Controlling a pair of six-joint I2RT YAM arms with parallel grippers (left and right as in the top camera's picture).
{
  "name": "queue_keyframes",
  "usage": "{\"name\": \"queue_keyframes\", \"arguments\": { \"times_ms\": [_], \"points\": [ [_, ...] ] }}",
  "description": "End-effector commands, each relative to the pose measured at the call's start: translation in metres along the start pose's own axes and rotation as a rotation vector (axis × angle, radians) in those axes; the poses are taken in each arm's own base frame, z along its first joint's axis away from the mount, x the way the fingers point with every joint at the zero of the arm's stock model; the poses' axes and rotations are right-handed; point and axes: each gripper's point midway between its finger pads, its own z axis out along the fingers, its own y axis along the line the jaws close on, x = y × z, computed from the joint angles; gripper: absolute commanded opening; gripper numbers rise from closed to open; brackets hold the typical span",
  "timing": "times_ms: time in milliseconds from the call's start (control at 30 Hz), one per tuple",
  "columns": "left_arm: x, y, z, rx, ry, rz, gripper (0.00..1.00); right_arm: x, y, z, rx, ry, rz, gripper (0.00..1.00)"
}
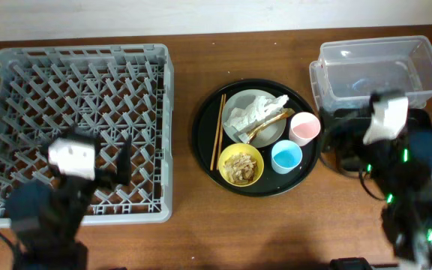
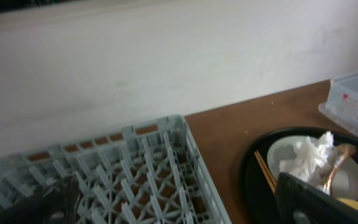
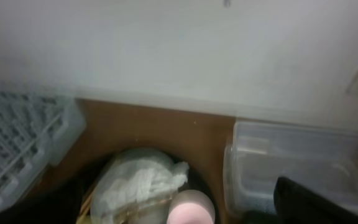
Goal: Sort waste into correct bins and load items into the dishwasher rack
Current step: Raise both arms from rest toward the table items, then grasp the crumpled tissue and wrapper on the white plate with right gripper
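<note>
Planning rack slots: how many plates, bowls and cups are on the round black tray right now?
Plate: 1
Bowl: 1
Cups: 2, pink cup, blue cup
Total: 4

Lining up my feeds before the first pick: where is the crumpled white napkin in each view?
Overhead: the napkin lies on the grey plate, just right of the picture's centre.
Left wrist: the napkin is at the lower right, on the plate.
Right wrist: the napkin is at the bottom, left of centre.
Shared landmark: the clear tub, right of it in every view.
</note>
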Motion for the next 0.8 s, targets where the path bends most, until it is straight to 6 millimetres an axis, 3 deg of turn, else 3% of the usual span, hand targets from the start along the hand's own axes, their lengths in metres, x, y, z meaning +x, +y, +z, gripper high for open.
{"name": "queue_keyframes", "arguments": {
  "times_ms": [0, 67, 133, 233, 300, 367, 433, 533, 600, 767],
  "points": [
    [-0.005, 0.014, 0.038, 0.04, 0.204, -0.057, 0.99, -0.022, 0.012, 0.031, -0.109, 0.168, 0.027, 0.98],
    [0.007, 0.023, 0.069, 0.071, 0.332, -0.069, 0.99, -0.02, 0.023, 0.059, -0.206, 0.334, 0.08, 0.98],
    [0.027, 0.028, 0.098, 0.098, 0.409, -0.101, 0.99, -0.022, 0.054, 0.084, -0.421, 0.41, 0.152, 0.98],
    [0.082, 0.029, 0.13, 0.131, 0.568, -0.164, 0.99, -0.02, 0.091, 0.124, -0.735, 0.402, 0.238, 0.98],
    [0.11, 0.027, 0.14, 0.149, 0.65, -0.195, 0.99, 0.011, 0.098, 0.162, -0.725, 0.503, 0.327, 0.98],
    [0.132, 0.025, 0.145, 0.163, 0.718, -0.22, 0.99, 0.058, 0.096, 0.197, -0.534, 0.654, 0.394, 0.99],
    [0.136, 0.025, 0.146, 0.163, 0.729, -0.224, 0.99, 0.096, 0.088, 0.218, -0.259, 0.746, 0.369, 0.98],
    [0.129, 0.029, 0.152, 0.155, 0.692, -0.21, 0.99, 0.117, 0.085, 0.223, 0.088, 0.744, 0.265, 0.99],
    [0.128, 0.029, 0.153, 0.155, 0.687, -0.208, 0.99, 0.135, 0.081, 0.214, 0.306, 0.762, 0.368, 0.99],
    [0.128, 0.029, 0.153, 0.155, 0.688, -0.208, 0.99, 0.186, 0.081, 0.225, 0.459, 0.846, 0.538, 0.98]
  ]
}}
